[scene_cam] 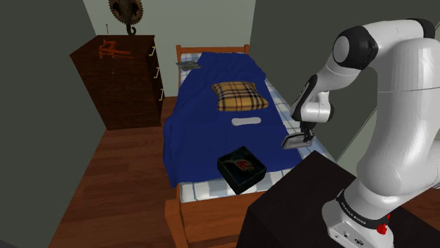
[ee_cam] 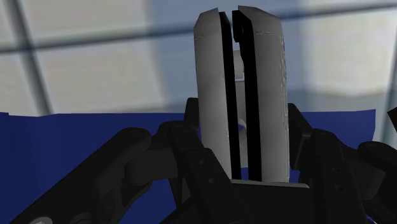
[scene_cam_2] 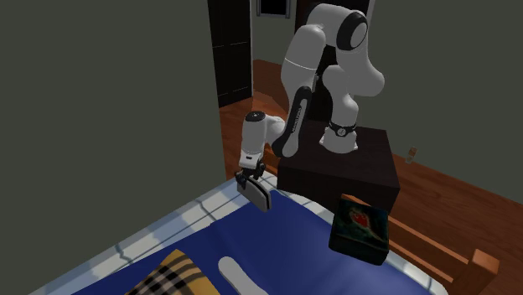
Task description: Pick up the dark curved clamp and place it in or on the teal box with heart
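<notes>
pincer (scene_cam: 295,140) hangs over the side edge of the bed (scene_cam: 204,189), fingers pretty much squeezed together, clamp in them | teal box (scene_cam: 241,169) w/ heart sits on the blue blanket (scene_cam: 204,120) | white object lies flat just past it | plaid pillow (scene_cam: 240,96) right behind

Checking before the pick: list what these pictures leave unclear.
Pale object: second exterior view, cut off by the bottom edge.
Reddish items on the dresser: shoulder view, too small to name.
Wall ornament: shoulder view, cut off by the top edge.
</notes>
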Robot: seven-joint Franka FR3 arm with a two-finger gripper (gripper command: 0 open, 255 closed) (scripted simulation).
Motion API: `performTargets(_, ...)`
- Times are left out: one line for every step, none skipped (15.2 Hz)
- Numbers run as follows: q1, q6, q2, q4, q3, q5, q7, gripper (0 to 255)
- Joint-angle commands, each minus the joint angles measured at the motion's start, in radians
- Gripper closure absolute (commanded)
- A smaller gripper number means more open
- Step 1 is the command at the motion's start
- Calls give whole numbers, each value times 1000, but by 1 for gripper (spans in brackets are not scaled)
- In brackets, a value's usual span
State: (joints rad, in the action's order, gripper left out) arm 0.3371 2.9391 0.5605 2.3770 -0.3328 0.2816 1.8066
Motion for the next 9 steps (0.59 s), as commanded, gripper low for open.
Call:
performTargets(0,0,1,0,1,0,0,255)
performTargets(0,0,1,0,1,0,0,255)
performTargets(0,0,0,0,1,0,0,255)
performTargets(0,0,0,0,1,0,0,255)
performTargets(0,0,0,0,1,0,0,255)
performTargets(0,0,1,0,1,0,0,255)
performTargets(-10,-10,-14,5,-10,-6,-4,255)
performTargets(-20,-20,-28,11,-22,-12,-7,255)
performTargets(-30,-30,-43,16,-34,-18,-12,255)
